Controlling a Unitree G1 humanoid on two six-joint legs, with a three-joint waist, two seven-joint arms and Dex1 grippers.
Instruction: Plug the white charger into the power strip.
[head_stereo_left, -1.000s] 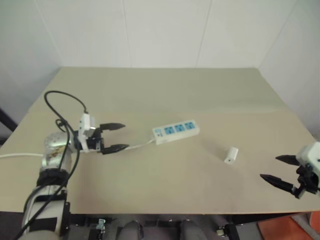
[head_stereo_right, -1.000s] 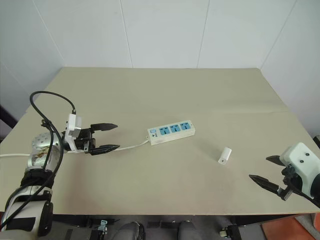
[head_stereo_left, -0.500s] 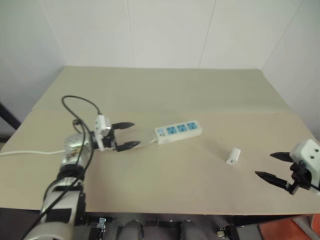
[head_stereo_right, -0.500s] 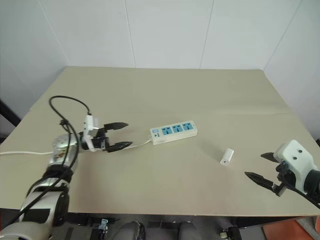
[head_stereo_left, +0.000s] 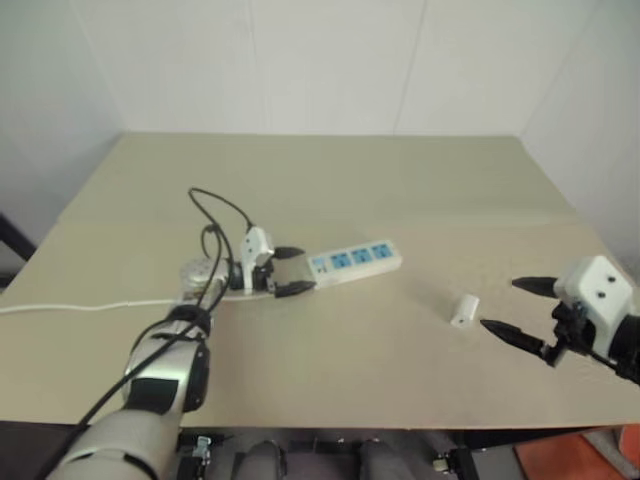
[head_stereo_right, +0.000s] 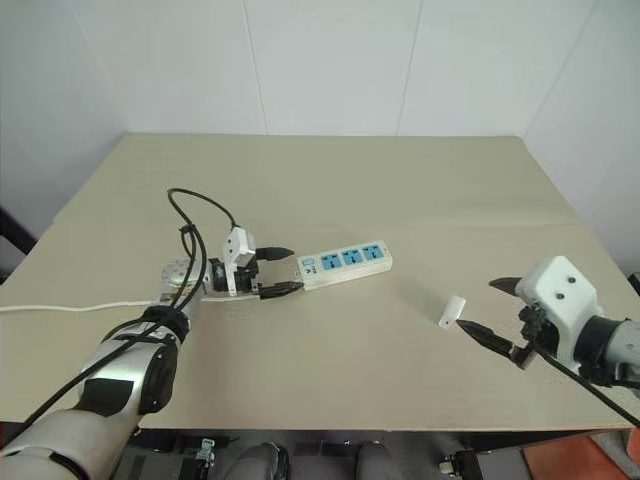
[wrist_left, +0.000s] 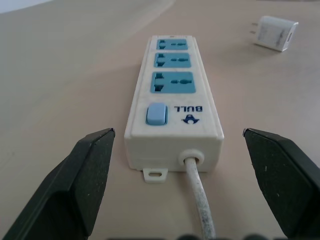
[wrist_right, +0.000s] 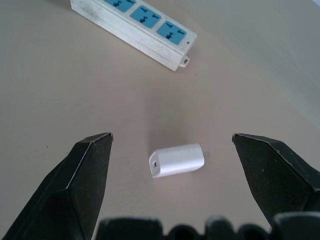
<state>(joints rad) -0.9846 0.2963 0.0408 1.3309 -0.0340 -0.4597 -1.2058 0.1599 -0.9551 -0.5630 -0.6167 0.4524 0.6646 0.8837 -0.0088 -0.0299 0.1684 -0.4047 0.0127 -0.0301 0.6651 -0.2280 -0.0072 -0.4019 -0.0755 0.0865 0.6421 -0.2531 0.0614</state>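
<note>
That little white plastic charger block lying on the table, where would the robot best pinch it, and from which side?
Probably across the two long flat sides of the small white plastic charger block, mid-body, coming from above. It lies on its side on the tan table, prongs toward one end, so gripping the body leaves the prongs free. The open right pincer is not yet around it.

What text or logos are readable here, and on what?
"BULL", printed upside down as the left wrist view shows it, with a small logo mark beside it, on the power strip next to its blue switch.
Charger: no readable marking.
In the eye views the strip's print is too small to read.
</note>
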